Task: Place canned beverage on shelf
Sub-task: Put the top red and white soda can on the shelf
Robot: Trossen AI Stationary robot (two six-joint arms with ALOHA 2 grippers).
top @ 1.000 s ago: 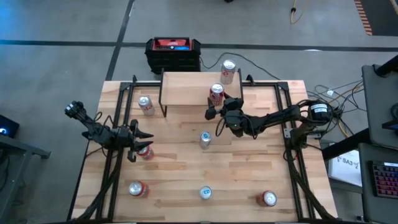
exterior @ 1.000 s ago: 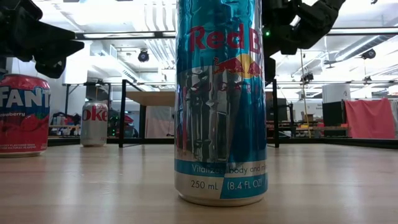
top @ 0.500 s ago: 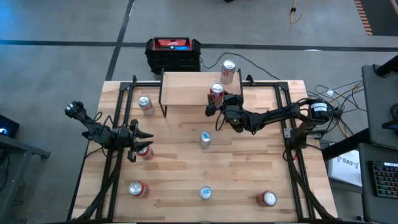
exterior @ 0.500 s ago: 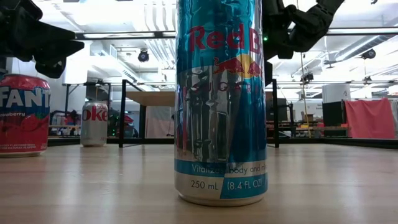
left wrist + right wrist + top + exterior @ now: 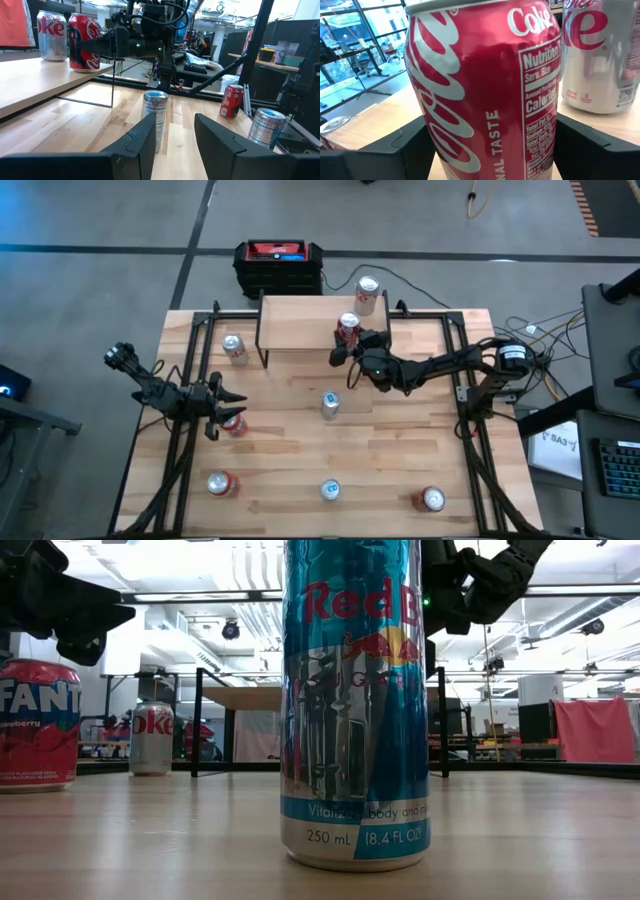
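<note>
The shelf [image 5: 300, 320] stands at the table's far middle, a light board on thin black legs. A red Coke can [image 5: 348, 328] stands upright on the board's right end, and my right gripper [image 5: 350, 345] is shut on it, reaching in level from the right. In the right wrist view the can [image 5: 485, 85] fills the space between the fingers. A silver Diet Coke can [image 5: 367, 293] stands just behind it. My left gripper [image 5: 228, 408] waits at the table's left side, a narrow gap between its fingers [image 5: 145, 140], with nothing in it. My right gripper has the red Coke can's lower wall [image 5: 437, 135] between its two fingers [image 5: 395, 145], one on each side of the can. The fingers come in level from the table's near right. The can stands upright with its base on the shelf board.
Loose cans stand about the table: a silver one [image 5: 234, 348] left of the shelf, a blue one [image 5: 329, 402] in the middle, a red one [image 5: 235, 423] by my left gripper and three along the near edge. A black-and-red box [image 5: 280, 265] sits on the floor beyond the table.
My right gripper has edged a little toward the shelf and the red Coke can. The can has stayed upright in its place on the board.
</note>
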